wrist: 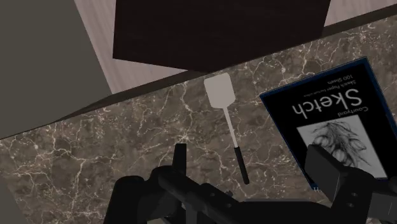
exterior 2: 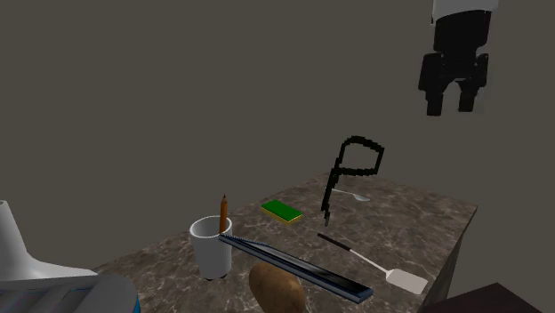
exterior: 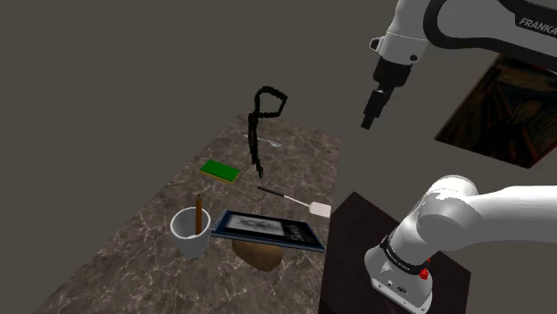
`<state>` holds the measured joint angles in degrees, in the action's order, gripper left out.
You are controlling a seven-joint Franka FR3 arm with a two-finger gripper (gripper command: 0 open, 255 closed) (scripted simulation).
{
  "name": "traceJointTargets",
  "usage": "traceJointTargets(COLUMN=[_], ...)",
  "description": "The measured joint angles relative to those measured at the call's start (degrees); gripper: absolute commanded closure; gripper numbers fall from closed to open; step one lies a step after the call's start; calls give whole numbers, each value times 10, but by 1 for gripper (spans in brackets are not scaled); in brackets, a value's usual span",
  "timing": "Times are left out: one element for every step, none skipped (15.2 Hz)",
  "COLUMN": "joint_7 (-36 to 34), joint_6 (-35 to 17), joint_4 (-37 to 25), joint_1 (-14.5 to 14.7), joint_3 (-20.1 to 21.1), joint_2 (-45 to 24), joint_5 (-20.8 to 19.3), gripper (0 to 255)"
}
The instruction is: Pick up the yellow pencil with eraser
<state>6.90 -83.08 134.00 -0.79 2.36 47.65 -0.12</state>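
I hold the gripper (exterior 2: 449,108) high above the table (exterior 2: 418,222), fingers spread and empty, because the orange-brown pencil (exterior 2: 222,213) stands upright in the white mug (exterior 2: 210,256), which I judge calls for a top-down approach.

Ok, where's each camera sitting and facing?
Shoulder view: beside the stand, looking down over the marbled brown table; white arm, black gripper show.
Second exterior view: low by the white mug, looking along the table; open gripper upper right.
Wrist view: on the hand, looking down; two black fingers show.
All share the white flat spatula and dark sketch book.
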Motion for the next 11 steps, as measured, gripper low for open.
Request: traceJointTargets(joint_7=[0, 5, 12, 20, 30, 41, 51, 60, 70, 81, 93], joint_6=[0, -5, -20, -37, -54, -71, -85, -104, -122, -141, -157], joint_4=[0, -1, 4, 5, 9, 11, 9, 7, 4, 9, 7], joint_1=[0, 3, 9, 15, 21, 28, 35, 43, 50, 57, 63], joint_3=[0, 0, 0, 1, 0, 0, 0, 2, 3, 4, 5], joint_2=[0, -5, -14, -29, -39, -52, -67, -85, -104, -116, -133], joint_5=[0, 2, 5, 10, 13, 17, 22, 28, 32, 38, 42], gripper=[0, 0, 0, 0, 0, 0, 0, 0, 0, 0, 0])
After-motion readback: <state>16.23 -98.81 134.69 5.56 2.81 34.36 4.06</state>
